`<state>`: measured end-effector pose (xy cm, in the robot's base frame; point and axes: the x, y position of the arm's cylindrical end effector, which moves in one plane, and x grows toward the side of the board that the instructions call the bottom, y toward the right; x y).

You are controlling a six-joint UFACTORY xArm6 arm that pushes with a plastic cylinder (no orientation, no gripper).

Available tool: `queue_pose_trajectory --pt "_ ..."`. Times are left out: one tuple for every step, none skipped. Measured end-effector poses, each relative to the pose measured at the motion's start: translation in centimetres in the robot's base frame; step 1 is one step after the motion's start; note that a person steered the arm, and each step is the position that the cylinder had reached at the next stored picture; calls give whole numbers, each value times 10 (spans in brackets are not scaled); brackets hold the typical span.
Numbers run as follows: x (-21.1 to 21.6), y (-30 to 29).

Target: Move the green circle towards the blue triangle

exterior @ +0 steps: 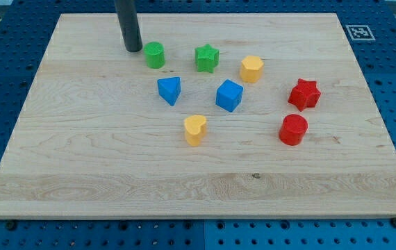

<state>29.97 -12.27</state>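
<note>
The green circle [155, 54] sits near the top of the wooden board. The blue triangle [170, 89] lies just below it and slightly to the right, a short gap apart. My tip [133, 49] is down on the board just left of the green circle, close beside it; I cannot tell if it touches.
A green star [206, 57] and a yellow hexagon [251, 69] lie right of the green circle. A blue cube [229, 95] sits right of the triangle. A yellow heart [195, 129] lies below. A red star [303, 94] and a red cylinder [294, 129] are at the right.
</note>
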Motion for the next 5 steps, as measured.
queue_pose_trajectory --pt "7 21" --pt "22 37" --pt "48 37" --pt "53 37" --pt "53 37"
